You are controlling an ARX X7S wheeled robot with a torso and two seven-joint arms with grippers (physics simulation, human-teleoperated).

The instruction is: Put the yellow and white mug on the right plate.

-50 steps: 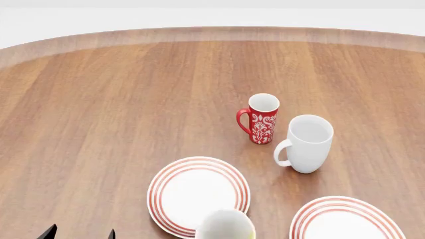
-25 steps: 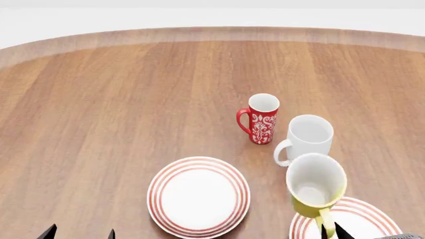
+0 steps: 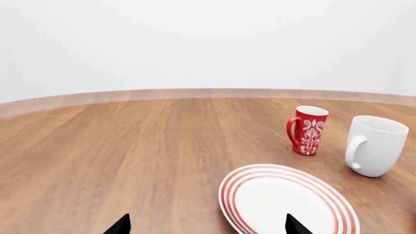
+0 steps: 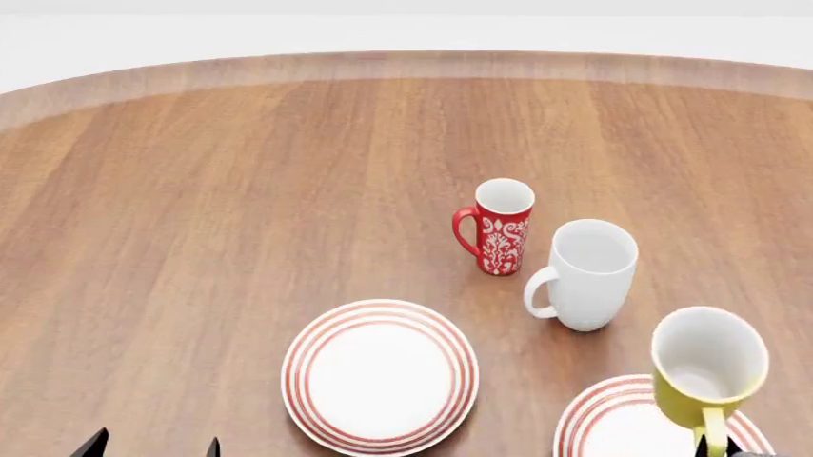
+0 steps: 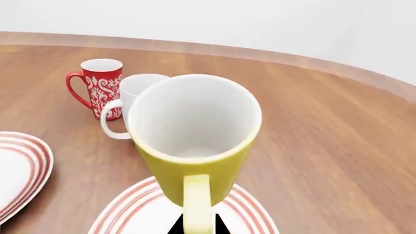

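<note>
The small yellow ceramic mug with a white interior has moved from over the left plate to the lower right, now above the red-ringed white right plate. The right end effector grips its handle. Lowering remains. The tall white mug stands near; the left end effector is spread open.
</note>
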